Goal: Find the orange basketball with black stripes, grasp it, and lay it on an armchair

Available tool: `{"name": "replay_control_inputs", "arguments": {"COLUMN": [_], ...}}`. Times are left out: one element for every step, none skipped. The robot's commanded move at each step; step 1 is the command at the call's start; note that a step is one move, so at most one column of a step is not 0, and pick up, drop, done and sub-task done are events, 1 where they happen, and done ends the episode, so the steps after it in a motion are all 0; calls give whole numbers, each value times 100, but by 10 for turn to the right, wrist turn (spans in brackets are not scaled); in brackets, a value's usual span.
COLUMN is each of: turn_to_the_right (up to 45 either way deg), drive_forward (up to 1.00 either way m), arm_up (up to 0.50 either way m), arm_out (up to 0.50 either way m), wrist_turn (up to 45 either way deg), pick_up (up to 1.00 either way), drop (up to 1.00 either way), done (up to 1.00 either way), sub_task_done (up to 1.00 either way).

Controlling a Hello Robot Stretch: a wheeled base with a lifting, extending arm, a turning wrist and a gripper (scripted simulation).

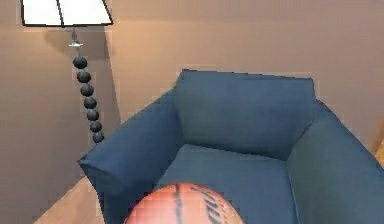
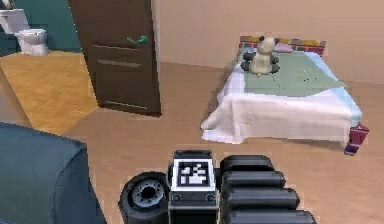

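The orange basketball with black stripes [image 1: 178, 206] lies at the forward view's bottom edge, in front of the seat of the blue upholstered armchair [image 1: 240, 125]. Contact with the seat cannot be determined. In the arm side view, the gripper [image 2: 146, 199] sits at the bottom edge. Its far end is indistinct, so whether it holds anything cannot be determined.

Ahead, the blue armchair [image 1: 245, 118] offers me an open seat from above, walled by its back and both arms. A floor lamp [image 1: 87, 90] stands just left of it, near the wall [image 1: 200, 40]. To my side, wooden floor [image 2: 170, 130] runs free out to a dark door [image 2: 118, 55] far left and a bed [image 2: 290, 112] far right.
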Motion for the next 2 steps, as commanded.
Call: {"name": "replay_control_inputs", "arguments": {"turn_to_the_right": [0, -450], "drive_forward": [5, 0], "arm_up": [0, 0], "arm_out": [0, 0], "wrist_turn": [0, 0], "pick_up": [0, 0], "drop": [0, 0], "done": [0, 0], "sub_task_done": [0, 0]}}
